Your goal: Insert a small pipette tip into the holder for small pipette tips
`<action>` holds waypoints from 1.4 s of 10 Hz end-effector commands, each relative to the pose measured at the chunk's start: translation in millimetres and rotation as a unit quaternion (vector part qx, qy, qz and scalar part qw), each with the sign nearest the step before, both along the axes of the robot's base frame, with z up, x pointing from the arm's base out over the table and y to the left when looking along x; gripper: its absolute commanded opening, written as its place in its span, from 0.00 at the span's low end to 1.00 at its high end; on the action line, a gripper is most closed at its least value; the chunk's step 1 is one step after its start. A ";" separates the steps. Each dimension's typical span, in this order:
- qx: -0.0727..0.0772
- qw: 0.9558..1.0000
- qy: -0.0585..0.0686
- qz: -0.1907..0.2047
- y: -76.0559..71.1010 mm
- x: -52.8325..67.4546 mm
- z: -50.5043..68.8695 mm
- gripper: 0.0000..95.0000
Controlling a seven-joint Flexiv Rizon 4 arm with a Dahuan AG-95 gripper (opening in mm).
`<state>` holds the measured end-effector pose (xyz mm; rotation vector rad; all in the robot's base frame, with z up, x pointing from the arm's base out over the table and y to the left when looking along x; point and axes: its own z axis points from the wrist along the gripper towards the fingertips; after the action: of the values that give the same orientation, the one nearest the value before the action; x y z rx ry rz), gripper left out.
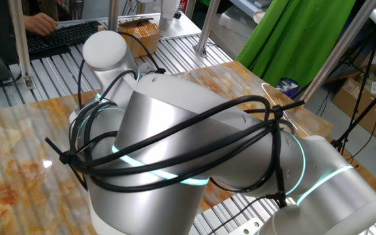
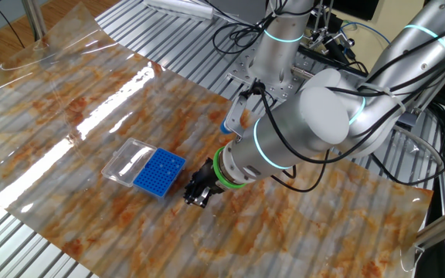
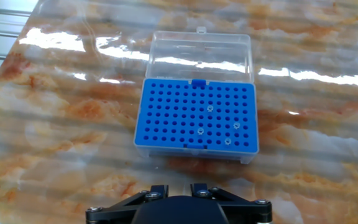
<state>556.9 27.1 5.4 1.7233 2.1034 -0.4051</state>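
**Gripper low, just short of blue tip rack**

Holder for small pipette tips (image 3: 195,116) sits on marbled table (image 3: 55,124), clear lid (image 3: 201,56) flipped open behind it. A few holes w/ tips in. Gripper (image 2: 198,193) angled down near rack's edge, apart from it; jaw state can't tell, but nothing between the fingers.

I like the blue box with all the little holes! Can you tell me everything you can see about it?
The holder for small pipette tips is a bright-blue rectangular rack that looks like plastic, its flat top covered in a tidy grid of small round holes. A few holes toward one side seem to hold something pale; the rest look empty. Its clear lid is flipped open and lies flat behind it, joined along the back edge near a small blue clasp. It sits flat on the marble-patterned table, with nothing else touching it.
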 end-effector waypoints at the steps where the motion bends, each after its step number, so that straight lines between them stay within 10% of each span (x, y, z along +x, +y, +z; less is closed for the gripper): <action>1: 0.000 1.000 -0.001 0.000 0.0 -0.6 -0.3 0.20; 11: -0.007 1.000 -0.010 0.003 0.2 -4.2 -1.5 0.20; 12: -0.007 1.000 -0.011 0.003 0.2 -4.3 -1.5 0.00; 14: -0.008 1.000 -0.012 0.004 0.2 -4.3 -1.6 0.00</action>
<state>553.3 27.3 4.4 1.7006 2.0852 -0.3955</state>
